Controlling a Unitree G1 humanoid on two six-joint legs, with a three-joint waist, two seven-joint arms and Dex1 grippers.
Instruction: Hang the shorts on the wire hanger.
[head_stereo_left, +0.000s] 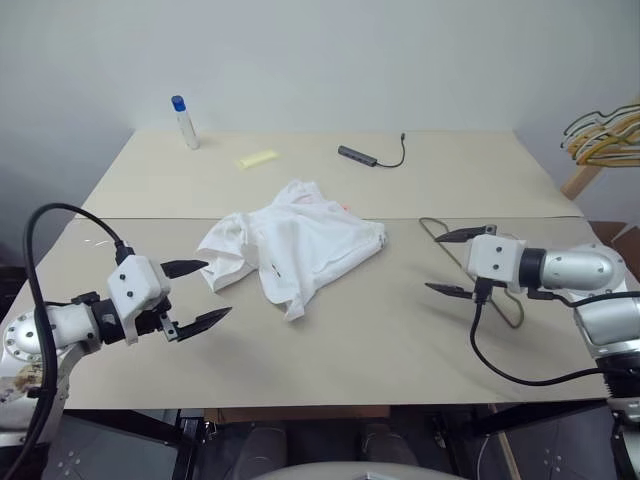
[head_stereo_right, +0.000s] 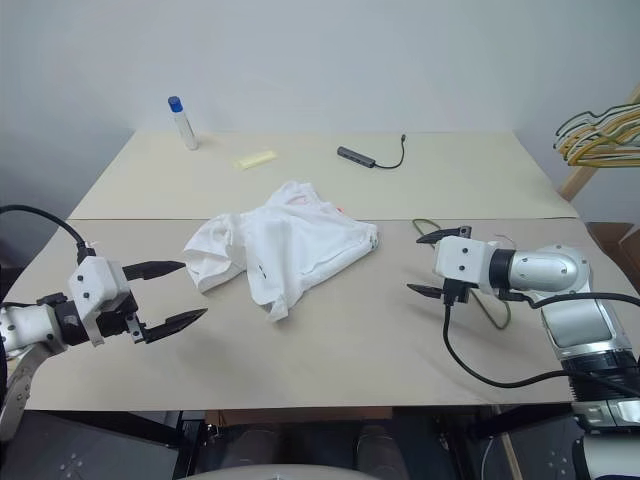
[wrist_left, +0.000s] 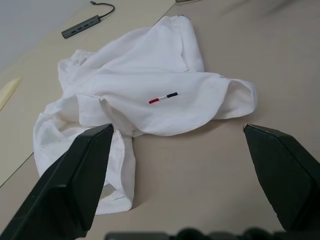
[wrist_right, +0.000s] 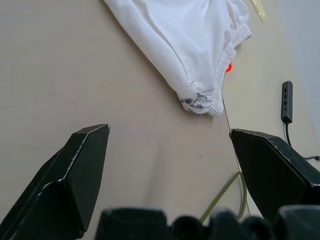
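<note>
The white shorts lie crumpled in the middle of the beige table, with a small red-and-dark dash on the cloth. The thin olive wire hanger lies flat on the table to the right of the shorts, partly hidden behind my right gripper. My left gripper hovers open to the left of the shorts, fingers pointing toward them. My right gripper is open above the hanger, pointing toward the shorts. Nothing sits between either pair of fingers. A length of the hanger's wire shows in the right wrist view.
At the table's back stand a white bottle with a blue cap, a yellow strip and a dark USB hub with cable. A bunch of yellowish and dark hangers hangs off the table's far right.
</note>
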